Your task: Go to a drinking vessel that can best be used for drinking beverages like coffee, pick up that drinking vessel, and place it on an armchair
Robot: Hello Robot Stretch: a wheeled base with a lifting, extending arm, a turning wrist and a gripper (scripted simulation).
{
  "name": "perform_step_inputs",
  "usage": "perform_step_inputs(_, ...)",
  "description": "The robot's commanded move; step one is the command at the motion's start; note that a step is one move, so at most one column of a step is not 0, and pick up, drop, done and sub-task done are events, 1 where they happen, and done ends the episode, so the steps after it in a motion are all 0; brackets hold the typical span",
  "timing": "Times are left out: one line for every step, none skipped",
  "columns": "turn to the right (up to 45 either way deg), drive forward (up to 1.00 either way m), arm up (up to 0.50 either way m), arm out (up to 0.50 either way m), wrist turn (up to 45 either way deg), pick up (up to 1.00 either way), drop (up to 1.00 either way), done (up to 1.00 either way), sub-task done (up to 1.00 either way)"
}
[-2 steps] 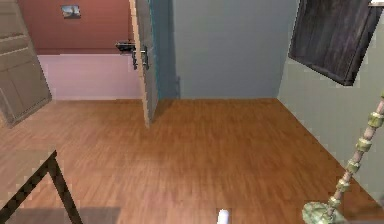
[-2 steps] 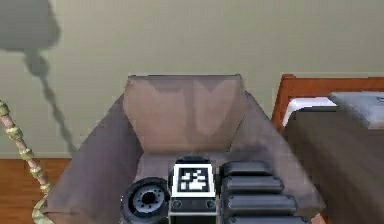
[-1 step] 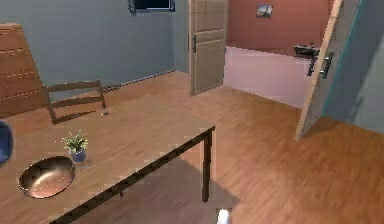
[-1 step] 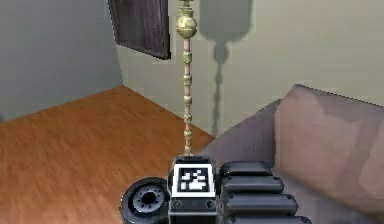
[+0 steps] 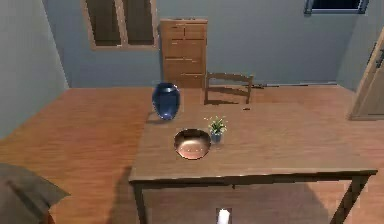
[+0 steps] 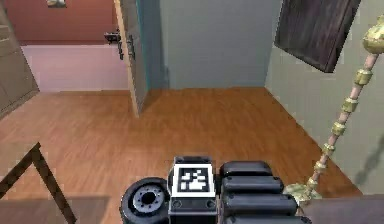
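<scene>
Low at the arm side view's bottom edge sits my gripper [image 6: 146, 201], a dark body left of a white marker square [image 6: 192, 180]. Its far end is hidden, so I cannot tell whether I hold anything. In the forward view stands a wooden table [image 5: 290, 155]. Out beyond the gripper is an open door [image 6: 135, 50], and to its right rises a brass lamp pole [image 6: 340, 128]. The table bears a blue vase [image 5: 166, 100], a copper bowl [image 5: 192, 145] and a potted plant [image 5: 216, 128]. Below the table's near edge shows a small white blob [image 5: 223, 215], too small to call a cup.
</scene>
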Motion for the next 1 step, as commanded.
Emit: perform_step_inputs(45.0, 0.00, 0.00, 0.00, 0.0, 0.00, 0.00, 0.00, 0.00)
